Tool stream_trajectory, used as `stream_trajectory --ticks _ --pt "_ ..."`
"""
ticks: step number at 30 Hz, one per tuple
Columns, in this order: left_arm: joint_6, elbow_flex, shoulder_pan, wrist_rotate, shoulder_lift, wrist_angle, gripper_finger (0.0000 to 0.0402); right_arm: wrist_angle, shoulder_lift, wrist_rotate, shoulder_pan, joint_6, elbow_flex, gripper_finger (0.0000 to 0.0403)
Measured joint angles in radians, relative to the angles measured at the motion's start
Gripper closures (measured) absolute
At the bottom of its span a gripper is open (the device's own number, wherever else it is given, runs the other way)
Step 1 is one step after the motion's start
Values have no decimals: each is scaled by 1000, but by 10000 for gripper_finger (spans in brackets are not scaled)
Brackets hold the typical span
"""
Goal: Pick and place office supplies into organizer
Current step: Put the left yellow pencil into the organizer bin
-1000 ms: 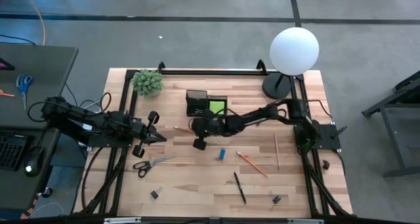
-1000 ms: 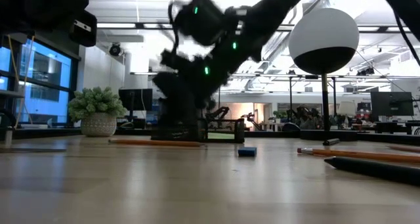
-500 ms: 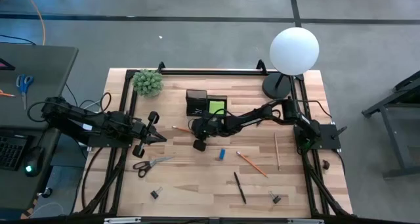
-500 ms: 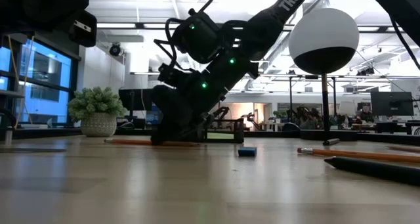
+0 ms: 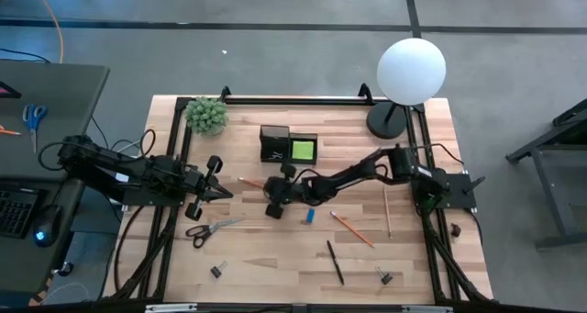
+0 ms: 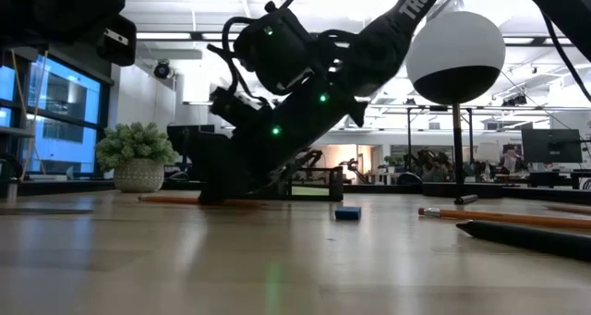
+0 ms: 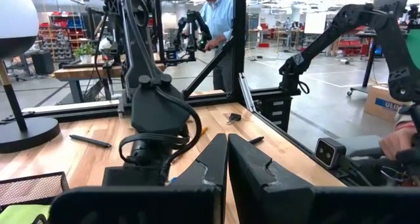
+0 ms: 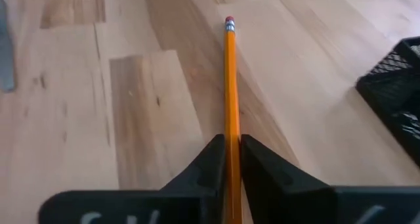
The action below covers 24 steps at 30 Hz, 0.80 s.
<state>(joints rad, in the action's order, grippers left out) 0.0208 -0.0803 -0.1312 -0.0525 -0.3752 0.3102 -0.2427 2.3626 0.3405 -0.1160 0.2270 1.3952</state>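
The right gripper is lying low over the middle of the table, its two fingers closing on an orange pencil that is running out ahead of it, eraser end farthest away. From above, a good length of the pencil is poking out beside the arm; the gripper itself is hiding the rest. From table height the pencil is lying flat on the wood, so whether it is lifted at all is hard to tell. The black organizer is sitting near the far edge, a lime-green pad in one compartment; the arm is covering part of it in the low view.

The left gripper is waiting at the left edge, its fingers pressed together on nothing.

Scissors are lying toward the near left corner, a blue block near the middle, and a dark pen toward the near edge.
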Motion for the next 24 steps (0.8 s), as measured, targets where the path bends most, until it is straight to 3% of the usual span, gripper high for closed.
stream_trajectory --ticks 6,17,24 --pt "0 0 0 0 0 0 396 -72 44 2 3 23 1 376" --pt "0 0 0 0 0 1 396 -99 61 -7 5 23 1 340" --pt "0 0 0 0 0 1 396 -89 61 -3 5 16 2 352"
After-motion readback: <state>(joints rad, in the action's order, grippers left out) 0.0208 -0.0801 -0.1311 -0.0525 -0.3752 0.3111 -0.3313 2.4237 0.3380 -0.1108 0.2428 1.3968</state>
